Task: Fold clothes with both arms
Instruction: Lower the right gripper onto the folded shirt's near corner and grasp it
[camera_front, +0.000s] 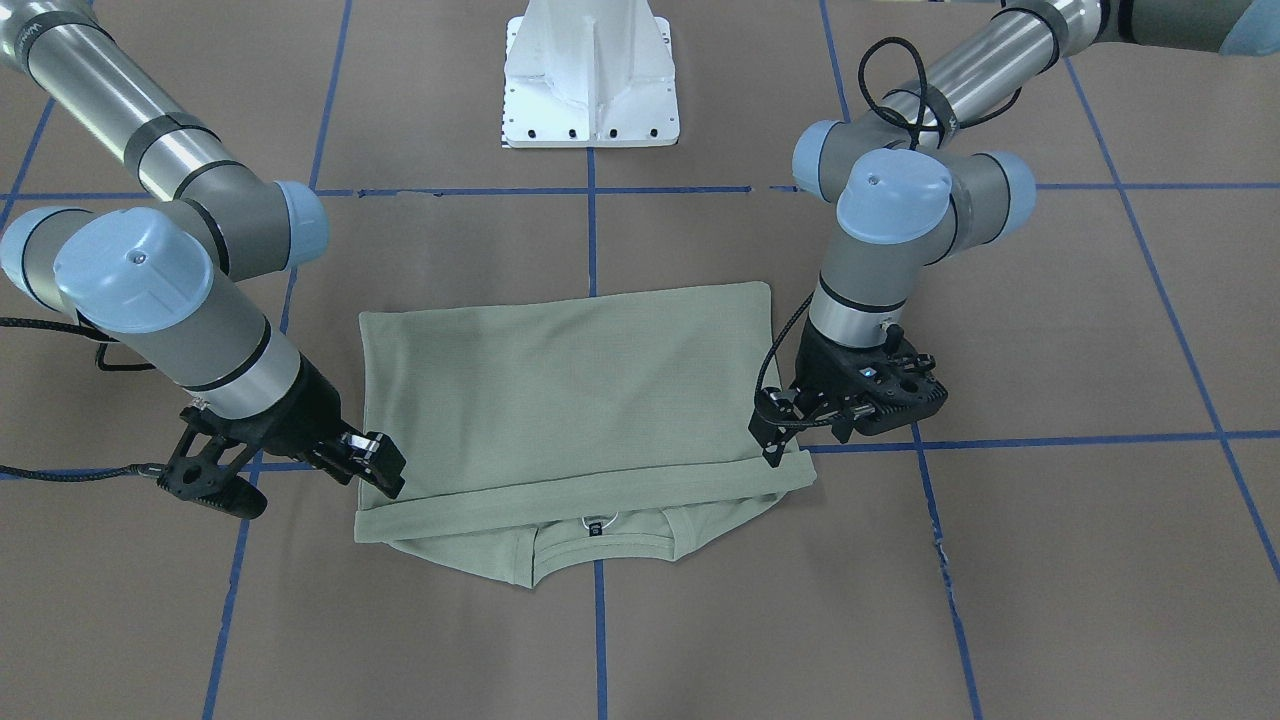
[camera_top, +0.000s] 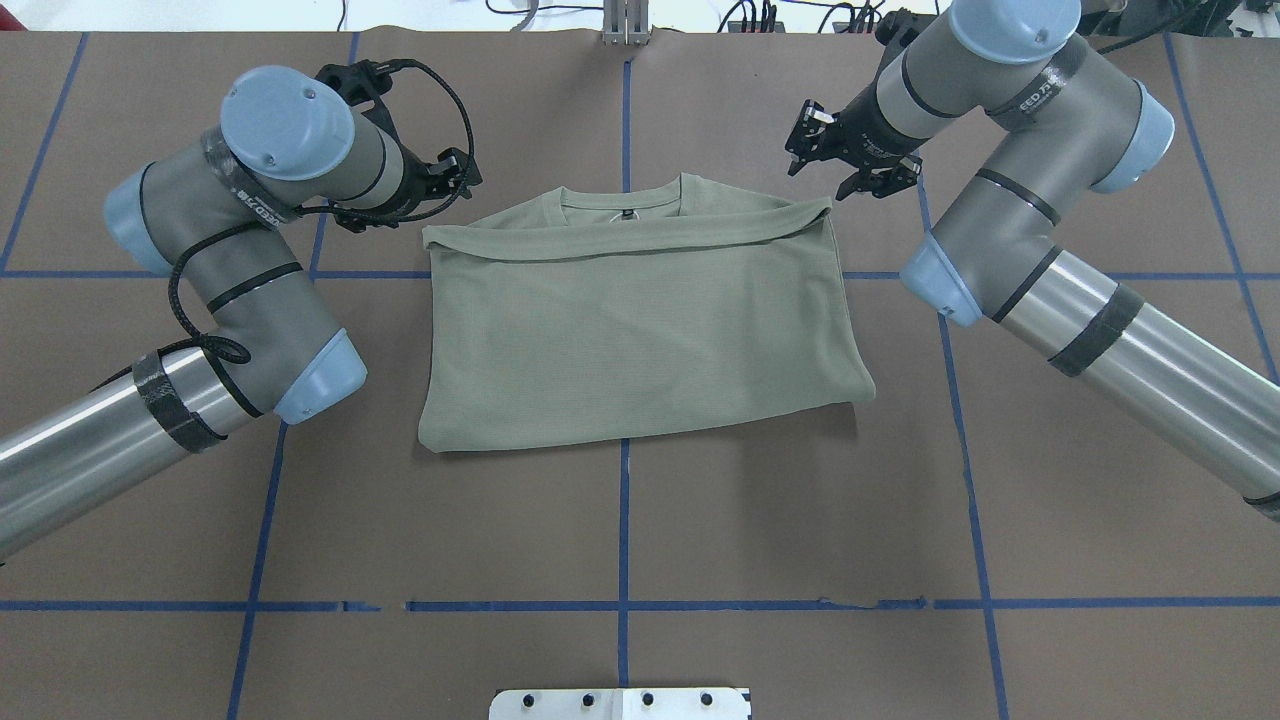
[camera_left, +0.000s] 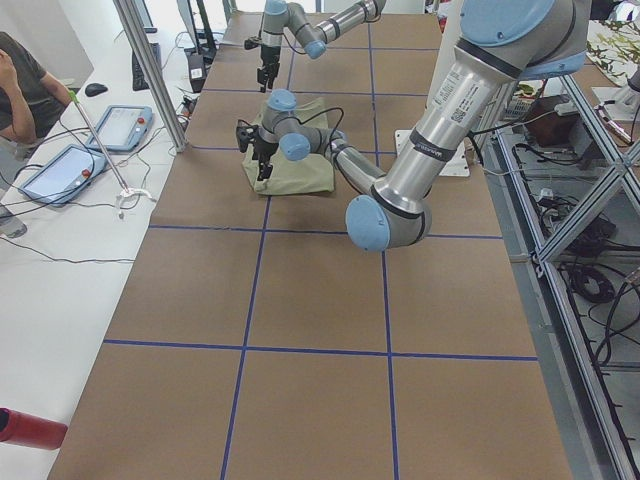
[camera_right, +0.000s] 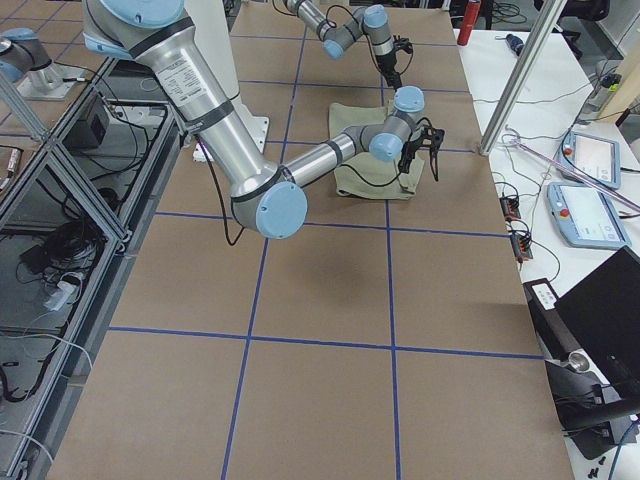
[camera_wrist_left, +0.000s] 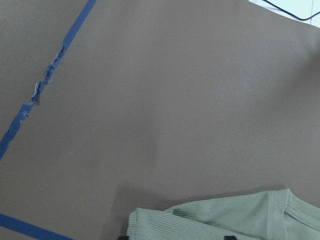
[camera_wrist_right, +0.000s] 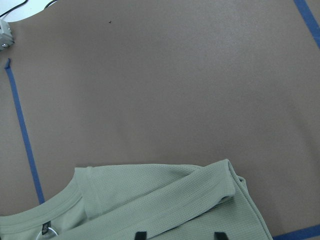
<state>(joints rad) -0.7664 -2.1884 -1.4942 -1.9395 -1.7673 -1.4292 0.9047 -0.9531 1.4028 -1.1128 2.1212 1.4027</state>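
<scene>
One folded shirt (camera_top: 640, 330), two grippers: left gripper (camera_top: 455, 180) and right gripper (camera_top: 832, 162), jaws apart, at its collar corners; the right wrist view shows the neck label (camera_wrist_right: 45, 231), the left doesn't

brown counter (camera_top: 800, 500), gridded in blue tape (camera_top: 623, 520) | white pedestal base (camera_front: 592, 80) at counter's robot-side edge | touch pendant (camera_left: 120, 125) on white desk (camera_left: 60, 260) beside counter | red bottle (camera_left: 28, 428) off counter's near corner

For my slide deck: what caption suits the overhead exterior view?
Open left gripper and open right gripper flank the collar end of a folded sage-green shirt.
</scene>
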